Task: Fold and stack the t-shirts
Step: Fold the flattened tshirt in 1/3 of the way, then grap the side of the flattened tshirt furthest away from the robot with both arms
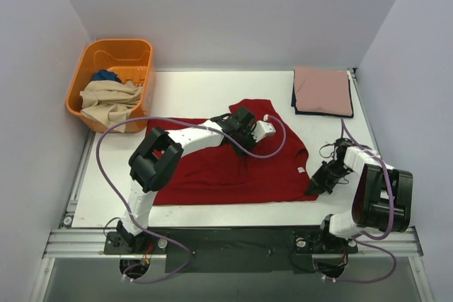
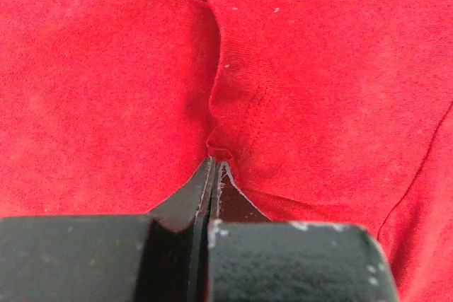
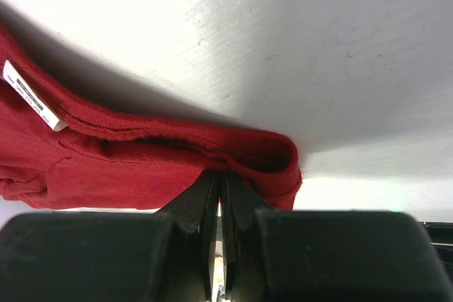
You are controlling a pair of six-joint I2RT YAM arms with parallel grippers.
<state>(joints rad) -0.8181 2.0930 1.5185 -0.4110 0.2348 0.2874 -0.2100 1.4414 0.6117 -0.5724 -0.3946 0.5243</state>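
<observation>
Left gripper (image 2: 214, 169) pinches a mid-shirt fold, right gripper (image 3: 221, 180) clamps a corner of the dark red t-shirt (image 1: 212, 171). Soft, limp cloth; hems and corners should hold best.

Robotics lab test cell: bare grey partition walls (image 1: 212, 12), white table (image 1: 205, 90), aluminium mounting rail (image 1: 78, 242).

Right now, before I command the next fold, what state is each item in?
dark red t-shirt: spread on table, unfolded
left gripper: shut on its middle
right gripper: shut on its right edge
pink t-shirt: folded, atop navy t-shirt
beige t-shirt: crumpled in orange basket
blue t-shirt: crumpled there too
</observation>
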